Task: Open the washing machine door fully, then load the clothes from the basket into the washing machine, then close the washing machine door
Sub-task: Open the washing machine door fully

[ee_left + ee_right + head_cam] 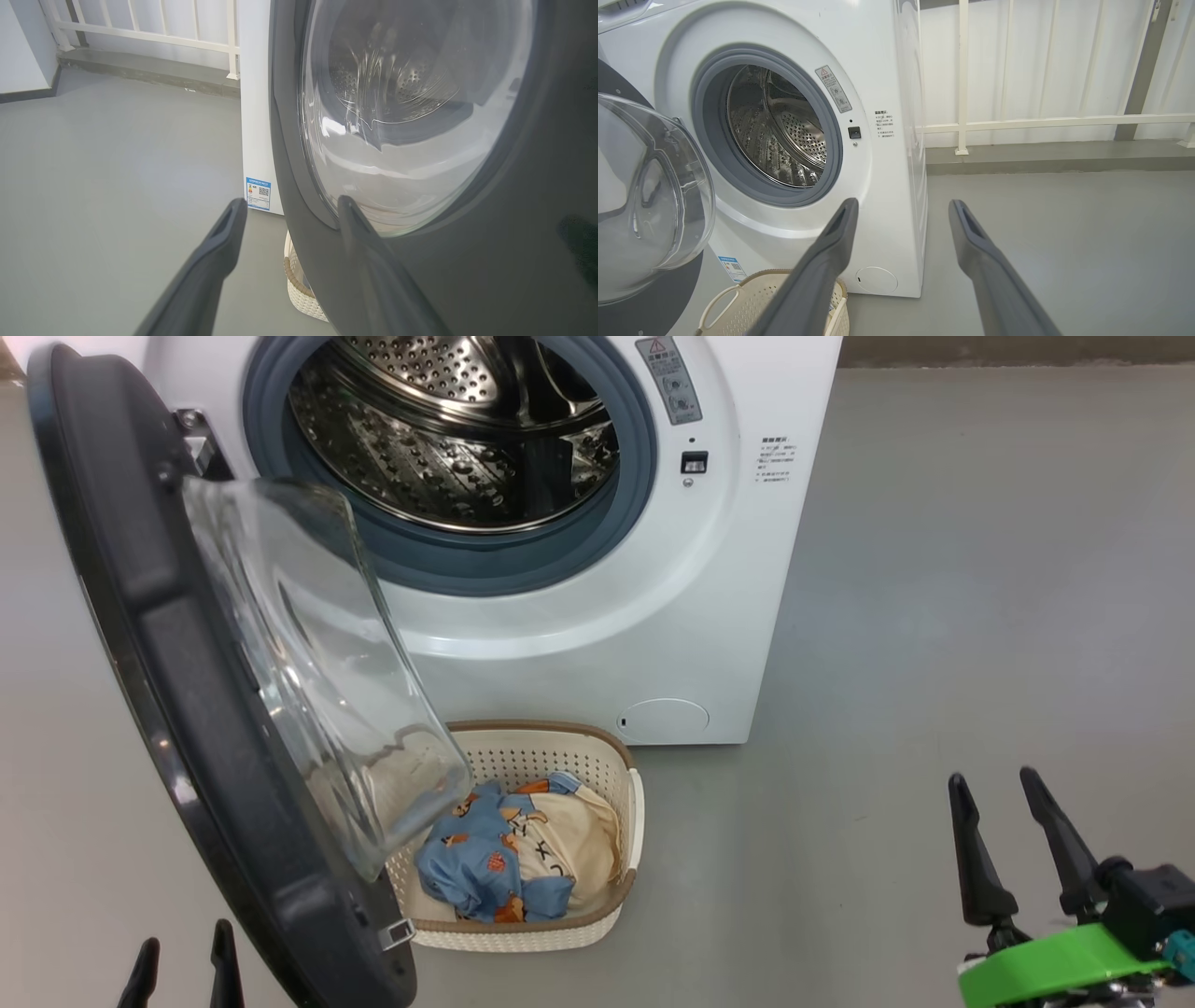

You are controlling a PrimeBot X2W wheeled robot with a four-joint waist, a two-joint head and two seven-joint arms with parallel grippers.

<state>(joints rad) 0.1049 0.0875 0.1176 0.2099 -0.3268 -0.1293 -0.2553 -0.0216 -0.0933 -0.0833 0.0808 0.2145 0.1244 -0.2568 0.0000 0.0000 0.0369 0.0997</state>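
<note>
While washing machine door stands open, bulging clear glass, dark rim

The washing machine stands on the floor with its door swung out to the left. The basket sits on the floor just before the machine, partly behind the door, with the clothes lying in it. The left claw is near the door's outer side; the right claw is well right of the basket.
</note>
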